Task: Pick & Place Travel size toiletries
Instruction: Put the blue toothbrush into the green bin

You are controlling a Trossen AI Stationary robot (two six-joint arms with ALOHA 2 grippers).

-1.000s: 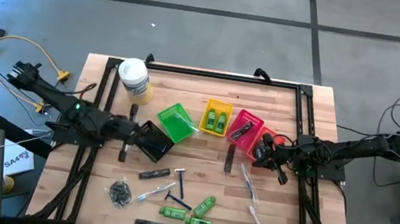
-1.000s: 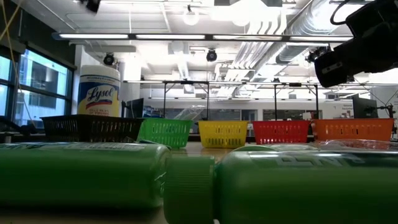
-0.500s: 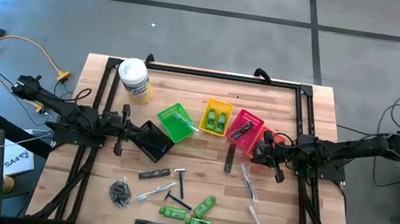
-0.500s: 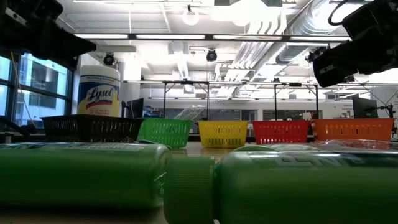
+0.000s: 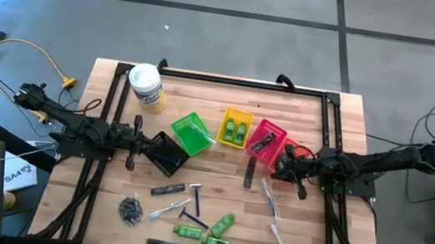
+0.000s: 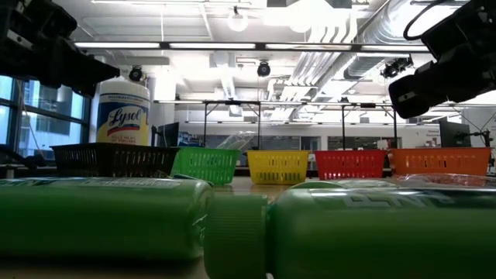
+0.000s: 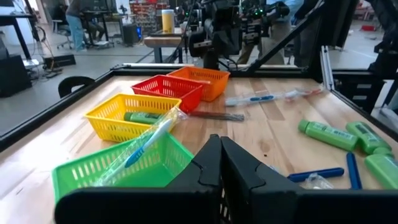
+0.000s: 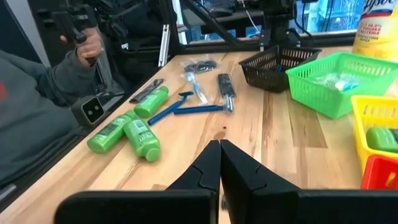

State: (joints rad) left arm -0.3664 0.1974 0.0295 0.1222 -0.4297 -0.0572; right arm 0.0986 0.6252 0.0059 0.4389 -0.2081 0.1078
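**Both grippers closed and empty, toiletries strewn along the lower table**

In the high view the wooden table [image 5: 205, 87] carries a black frame along its upper, left and right edges; the widest bare wood lies in the upper middle, between that frame and the row of baskets. The baskets run across the centre of the frame: black basket [image 5: 166, 154], green basket [image 5: 192, 133], yellow basket [image 5: 235, 128], red basket [image 5: 265, 138], orange basket. A white-lidded tub [image 5: 145, 85] stands in the upper left corner.

The left gripper [image 5: 130, 161] hangs just left of the black basket, its arm stretching in from the left edge, fingers pressed together on nothing. The right gripper [image 5: 301, 189] sits right of the red basket, arm reaching in from the right, likewise pinched closed and empty.

The green mini bottles [image 5: 204, 234], blue razors [image 5: 192, 209], a mesh bundle [image 5: 131, 210] and wrapped toothbrushes [image 5: 278, 227] lie in the lower middle.
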